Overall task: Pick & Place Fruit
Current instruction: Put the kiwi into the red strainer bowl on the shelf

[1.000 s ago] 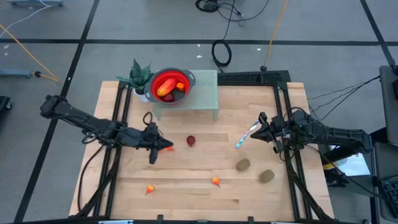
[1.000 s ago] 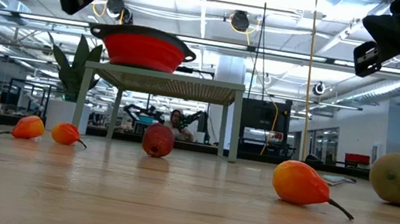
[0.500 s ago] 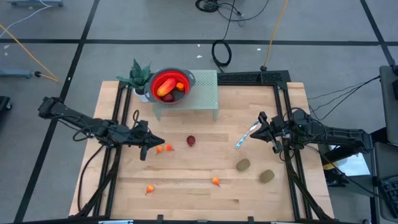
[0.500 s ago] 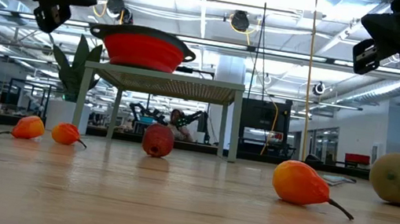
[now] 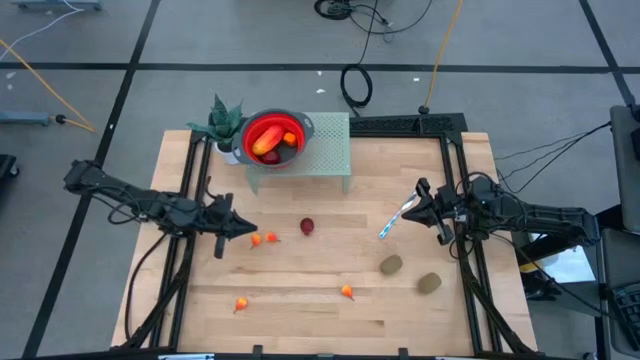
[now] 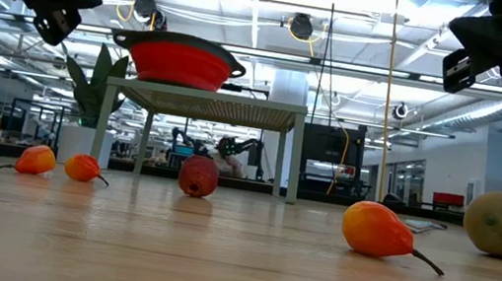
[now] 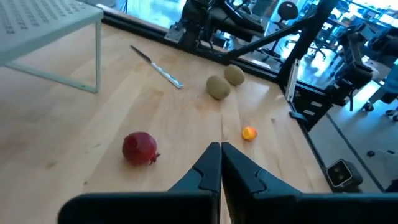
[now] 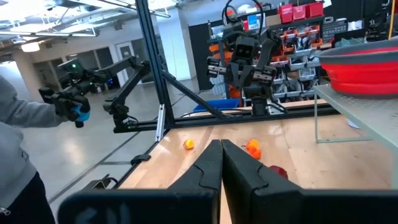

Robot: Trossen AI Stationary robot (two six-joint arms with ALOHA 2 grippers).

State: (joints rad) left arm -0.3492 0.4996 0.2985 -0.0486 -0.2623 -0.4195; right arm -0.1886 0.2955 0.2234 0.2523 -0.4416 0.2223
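Your left tool [image 5: 222, 236] closed and empty above the counter [image 5: 320, 300], beside two orange fruits [image 5: 263, 239], right tool [image 5: 424, 208] closed, idle.

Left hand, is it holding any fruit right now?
No, the left hand is shut on nothing; the dark red fruit lies on the table beyond it.

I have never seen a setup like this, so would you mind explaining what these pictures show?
Two dark robot arms work at a wooden table. One picture looks straight down, one looks level across the tabletop, and two come from cameras on the wrists. Toy fruits lie loose: a dark red round one, small orange pieces and two brownish-green ovals. A red bowl with fruit inside sits on a small pale stand. The left pincer and right pincer are both shut and hold nothing.
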